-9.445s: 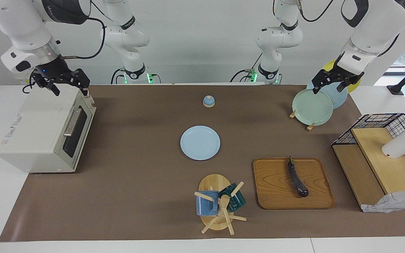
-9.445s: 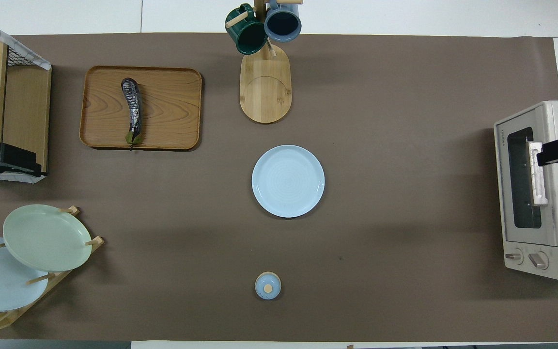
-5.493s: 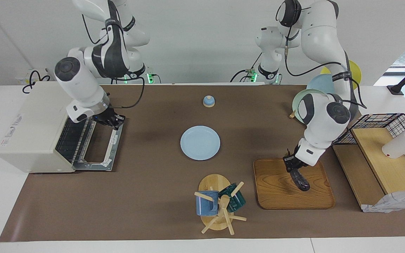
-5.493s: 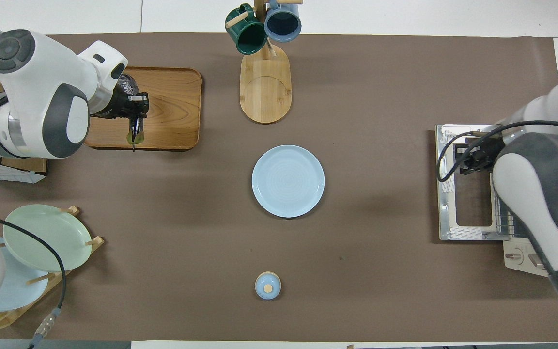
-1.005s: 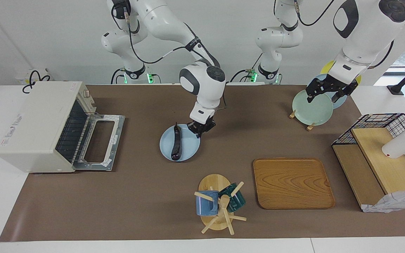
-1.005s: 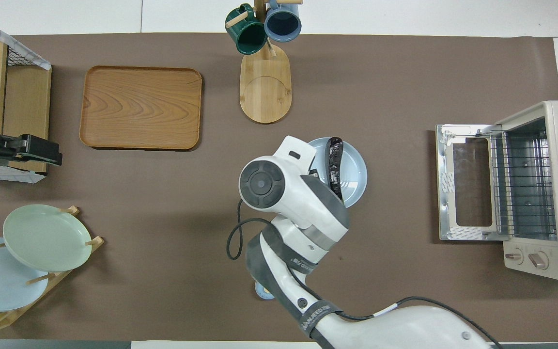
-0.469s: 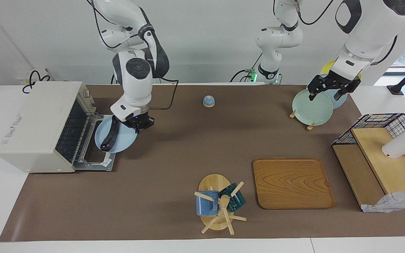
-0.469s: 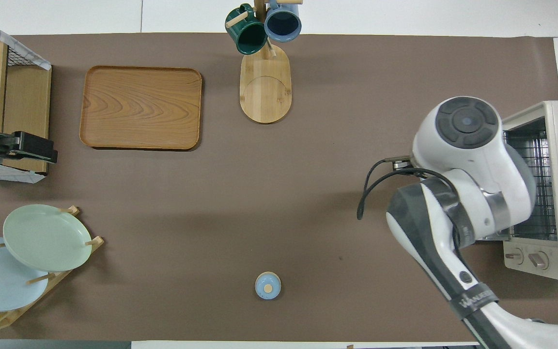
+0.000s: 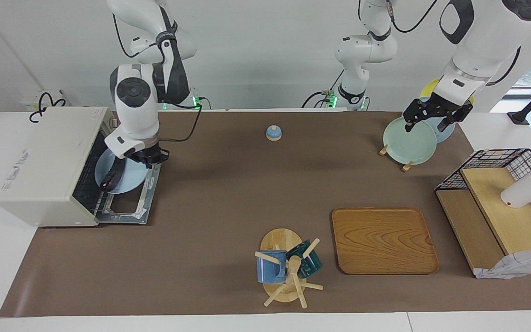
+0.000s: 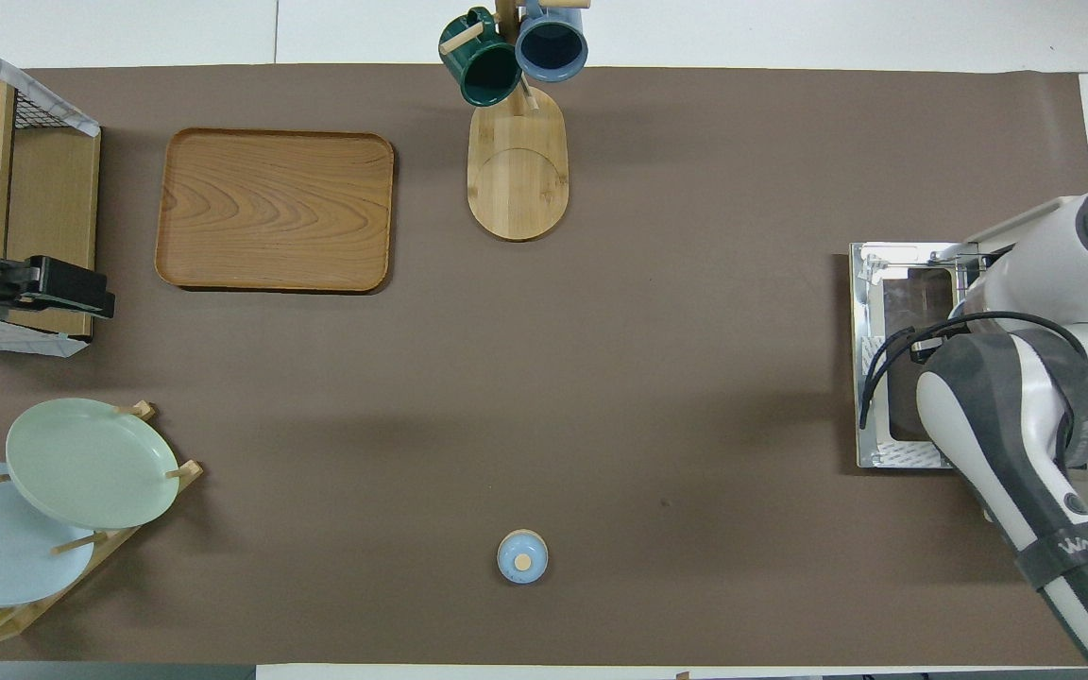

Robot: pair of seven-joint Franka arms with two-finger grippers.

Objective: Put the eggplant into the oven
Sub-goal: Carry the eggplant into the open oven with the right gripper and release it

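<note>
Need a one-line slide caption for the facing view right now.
Right gripper carries light-blue plate with eggplant over open oven door.

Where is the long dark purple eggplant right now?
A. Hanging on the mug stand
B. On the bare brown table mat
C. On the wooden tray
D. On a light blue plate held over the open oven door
D: the eggplant lies on the light blue plate, which the right gripper holds by its rim over the cream toaster oven's dropped door.
</note>
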